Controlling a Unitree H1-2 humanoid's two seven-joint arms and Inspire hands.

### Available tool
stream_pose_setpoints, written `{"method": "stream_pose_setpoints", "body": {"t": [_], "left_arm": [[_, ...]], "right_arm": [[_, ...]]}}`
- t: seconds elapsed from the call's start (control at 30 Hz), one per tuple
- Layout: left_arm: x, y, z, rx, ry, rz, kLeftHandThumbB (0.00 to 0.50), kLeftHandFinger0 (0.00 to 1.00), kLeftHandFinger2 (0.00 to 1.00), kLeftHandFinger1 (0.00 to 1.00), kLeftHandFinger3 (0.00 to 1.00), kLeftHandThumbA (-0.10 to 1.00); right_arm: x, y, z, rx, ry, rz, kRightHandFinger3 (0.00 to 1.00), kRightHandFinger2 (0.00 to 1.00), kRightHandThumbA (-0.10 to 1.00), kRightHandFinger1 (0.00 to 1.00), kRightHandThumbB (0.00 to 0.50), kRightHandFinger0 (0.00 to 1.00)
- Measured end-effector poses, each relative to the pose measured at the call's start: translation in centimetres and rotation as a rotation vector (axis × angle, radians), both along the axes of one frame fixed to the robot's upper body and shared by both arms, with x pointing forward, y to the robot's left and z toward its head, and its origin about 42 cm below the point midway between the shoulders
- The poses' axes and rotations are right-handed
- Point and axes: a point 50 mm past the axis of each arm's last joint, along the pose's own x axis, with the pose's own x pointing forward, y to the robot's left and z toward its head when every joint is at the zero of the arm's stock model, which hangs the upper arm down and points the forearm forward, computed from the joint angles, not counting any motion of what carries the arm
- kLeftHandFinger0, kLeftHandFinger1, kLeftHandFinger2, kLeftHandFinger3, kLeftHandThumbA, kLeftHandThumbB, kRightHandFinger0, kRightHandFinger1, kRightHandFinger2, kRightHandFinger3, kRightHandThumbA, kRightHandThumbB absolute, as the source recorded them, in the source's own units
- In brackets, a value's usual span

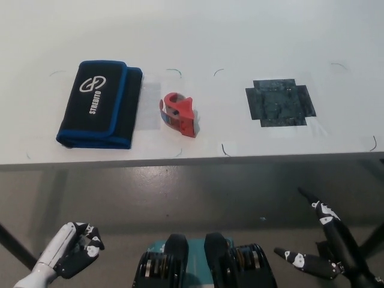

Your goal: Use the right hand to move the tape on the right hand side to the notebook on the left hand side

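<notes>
A red tape dispenser (pixel 178 114) lies on the white table (pixel 240 36), just right of a black case with blue trim (pixel 100 103) that stands where the notebook is named. My black right hand (pixel 327 246) hangs below the table's front edge at the lower right, fingers spread, holding nothing. My white left hand (pixel 69 249) rests at the lower left below the table, fingers curled in on nothing. Both hands are far from the tape.
A dark cross-shaped patch (pixel 280 102) is stuck to the table at the right. Thin pen marks outline squares around the tape and the patch. The table's front edge (pixel 192 161) runs across the middle of the view.
</notes>
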Motion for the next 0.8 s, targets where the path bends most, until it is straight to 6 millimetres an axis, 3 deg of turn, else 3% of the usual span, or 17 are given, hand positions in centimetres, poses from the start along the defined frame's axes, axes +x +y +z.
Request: {"method": "stream_pose_setpoints", "body": {"t": [0.13,0.23,0.4,0.67,0.8], "left_arm": [[-0.01,0.0,-0.01,0.0,0.0,0.0,0.192,0.04,0.4,0.17,0.67,0.11],[-0.14,0.03,-0.1,0.0,0.003,0.001,0.182,0.04,0.39,0.17,0.66,0.06],[-0.3,0.05,-0.21,-0.001,0.007,0.002,0.178,0.03,0.36,0.15,0.67,0.07],[-0.33,0.05,-0.24,0.0,0.008,0.002,0.183,0.1,0.43,0.21,0.68,0.08],[-0.33,0.05,-0.23,0.0,0.007,0.002,0.177,0.04,0.39,0.16,0.67,0.07]], "right_arm": [[-0.02,0.01,-0.04,-0.012,0.003,0.002,1.0,1.0,1.0,1.0,0.177,1.0],[-0.13,0.03,-0.09,-0.015,0.008,0.005,1.0,1.0,1.0,1.0,0.199,1.0],[-0.12,0.06,-0.1,-0.018,0.012,0.011,1.0,1.0,1.0,1.0,0.189,1.0],[-0.12,0.09,-0.1,-0.024,0.014,0.017,1.0,1.0,1.0,1.0,0.174,1.0],[-0.12,0.1,-0.11,-0.024,0.016,0.018,1.0,1.0,0.98,1.0,0.168,1.0]]}}
